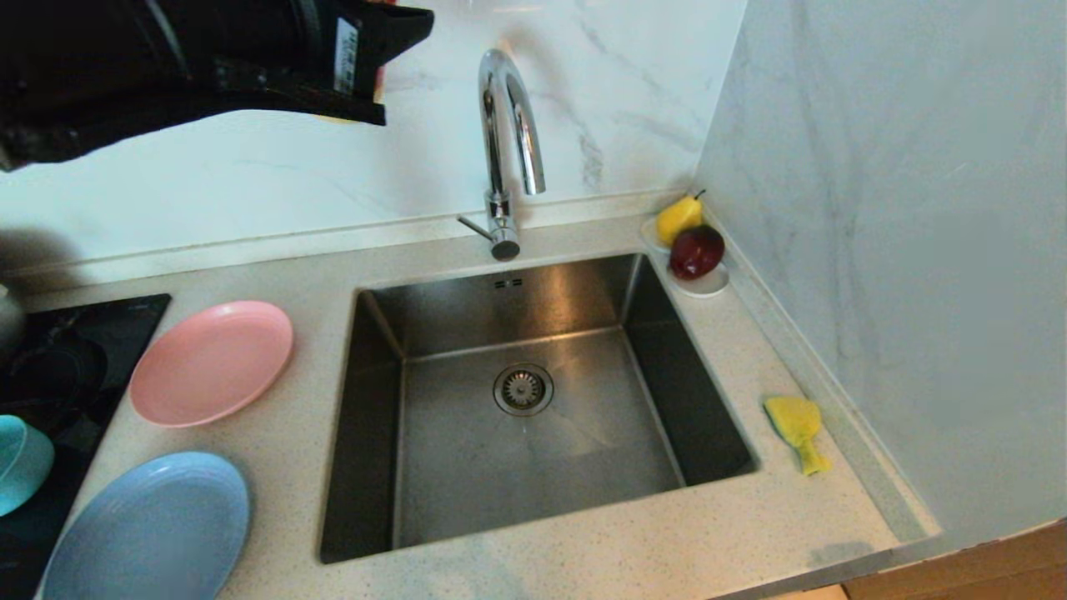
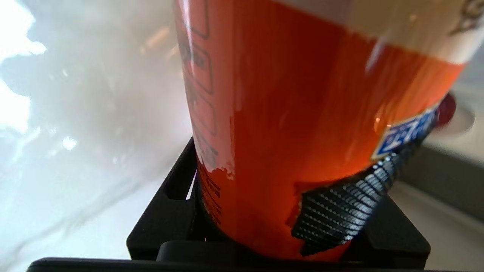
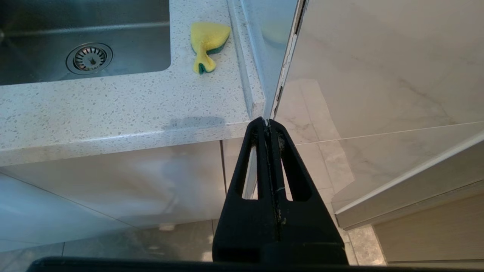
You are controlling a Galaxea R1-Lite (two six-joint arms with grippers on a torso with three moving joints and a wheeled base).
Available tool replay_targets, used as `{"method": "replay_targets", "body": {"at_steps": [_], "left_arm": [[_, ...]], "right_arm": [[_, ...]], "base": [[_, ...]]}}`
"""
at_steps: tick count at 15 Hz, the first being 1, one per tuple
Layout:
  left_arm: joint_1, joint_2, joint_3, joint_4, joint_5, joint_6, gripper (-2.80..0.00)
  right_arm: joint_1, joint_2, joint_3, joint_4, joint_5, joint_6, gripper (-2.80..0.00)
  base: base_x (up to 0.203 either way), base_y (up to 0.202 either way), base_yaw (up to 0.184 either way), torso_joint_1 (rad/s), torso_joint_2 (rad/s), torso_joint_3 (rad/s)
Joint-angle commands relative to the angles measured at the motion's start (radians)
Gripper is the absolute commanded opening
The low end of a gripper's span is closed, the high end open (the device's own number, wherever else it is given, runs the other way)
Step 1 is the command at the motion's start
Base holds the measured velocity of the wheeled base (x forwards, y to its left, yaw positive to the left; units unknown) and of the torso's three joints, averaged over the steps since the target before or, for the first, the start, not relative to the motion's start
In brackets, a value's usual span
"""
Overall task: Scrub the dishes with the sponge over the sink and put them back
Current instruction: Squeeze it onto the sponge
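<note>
Pink plate (image 1: pixel 210 362), plain matte. Light blue plate (image 1: pixel 150 529) at its 6 o'clock. Teal bowl (image 1: pixel 21 462). Sponge (image 1: pixel 798 431) yellow, dark green layer beneath. Sink (image 1: pixel 667 367) dark steel grey. Bottle (image 2: pixel 295 113) orange, blue label patch. Countertop (image 1: pixel 583 567) speckled off-white. Pear (image 1: pixel 678 218) yellow; apple (image 1: pixel 697 252) dark red at its 5 o'clock.

Right hand (image 3: pixel 269 122) with fingers pressed together, below the speckled surface (image 3: pixel 113 109) edge, yellow sponge (image 3: pixel 207 41) lying beside the sink (image 3: pixel 45 71), drain strainer (image 3: pixel 89 57) visible

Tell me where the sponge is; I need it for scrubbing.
In the head view, the sponge lies on the counter right of the sink, near the side wall.
</note>
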Motion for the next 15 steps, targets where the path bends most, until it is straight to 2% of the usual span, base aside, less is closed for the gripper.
{"method": "replay_targets", "body": {"at_steps": [1, 4, 9, 15], "left_arm": [[-0.039, 0.093, -0.068, -0.046, 0.044, 0.007, -2.80], [-0.071, 0.155, -0.192, -0.060, 0.093, 0.007, -2.80], [-0.167, 0.229, -0.232, -0.069, 0.131, 0.062, -2.80], [-0.237, 0.313, -0.274, -0.077, 0.184, 0.066, -2.80]], "right_arm": [[0.001, 0.000, 0.000, 0.000, 0.000, 0.000, -2.80], [0.000, 0.000, 0.000, 0.000, 0.000, 0.000, -2.80], [-0.001, 0.000, -0.001, 0.000, 0.000, 0.000, -2.80], [0.001, 0.000, 0.000, 0.000, 0.000, 0.000, -2.80]], "base": [[0.000, 0.000, 0.000, 0.000, 0.00, 0.000], [0.000, 0.000, 0.000, 0.000, 0.00, 0.000], [0.000, 0.000, 0.000, 0.000, 0.00, 0.000], [0.000, 0.000, 0.000, 0.000, 0.00, 0.000]]}}
